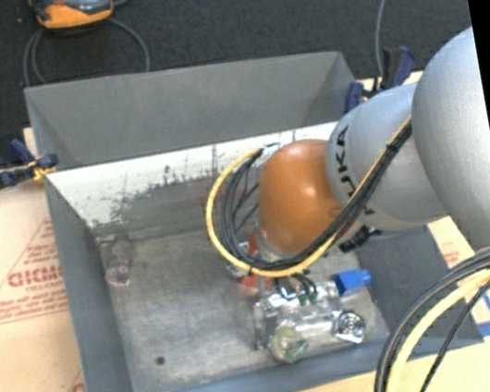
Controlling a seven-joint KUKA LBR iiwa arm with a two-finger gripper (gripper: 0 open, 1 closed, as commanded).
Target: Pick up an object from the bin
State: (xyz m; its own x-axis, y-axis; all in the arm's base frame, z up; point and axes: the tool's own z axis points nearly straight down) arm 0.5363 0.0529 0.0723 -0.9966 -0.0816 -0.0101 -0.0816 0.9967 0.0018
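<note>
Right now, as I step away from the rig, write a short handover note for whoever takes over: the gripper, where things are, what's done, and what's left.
Gripper: low in the bin, under the arm's orange cover; can't tell if it is open or shut.
Things: a small heap of clear plastic bits lies just below the gripper, lower right of the bin. A blue piece is on its right and a red piece on its upper left. A clear cup stands apart at the far left.
Done: arm is down over the heap; no grasp visible.
Left: grip one thing and lift it out.
</note>
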